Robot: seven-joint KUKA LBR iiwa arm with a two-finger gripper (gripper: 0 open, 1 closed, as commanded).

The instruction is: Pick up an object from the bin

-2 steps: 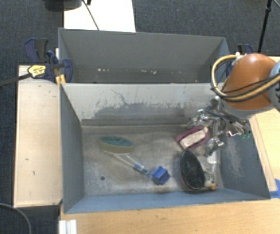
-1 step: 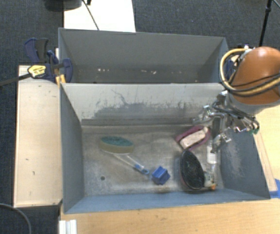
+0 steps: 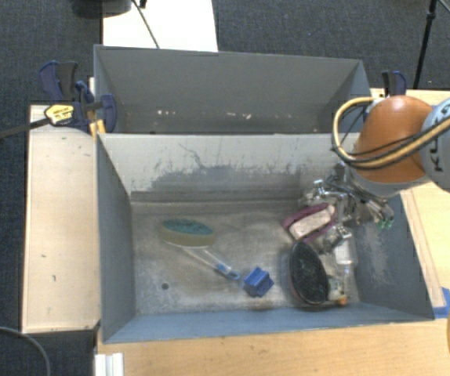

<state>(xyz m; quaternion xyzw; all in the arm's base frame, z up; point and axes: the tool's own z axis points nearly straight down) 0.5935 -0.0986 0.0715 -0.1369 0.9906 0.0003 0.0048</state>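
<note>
In the grey bin (image 3: pixel 115 210), the gripper (image 3: pixel 336 227) hangs low at the right end, near the right wall, against a small pale-pink slab (image 3: pixel 306 222) with a maroon edge. I cannot tell whether the gripper is spread or pinched. A black oval pad (image 3: pixel 309 276) lies just in front of the slab by the front wall, while the left floor is roomy, holding a teal oval brush (image 3: pixel 186 231) and a smaller blue block (image 3: pixel 258 282).
</note>
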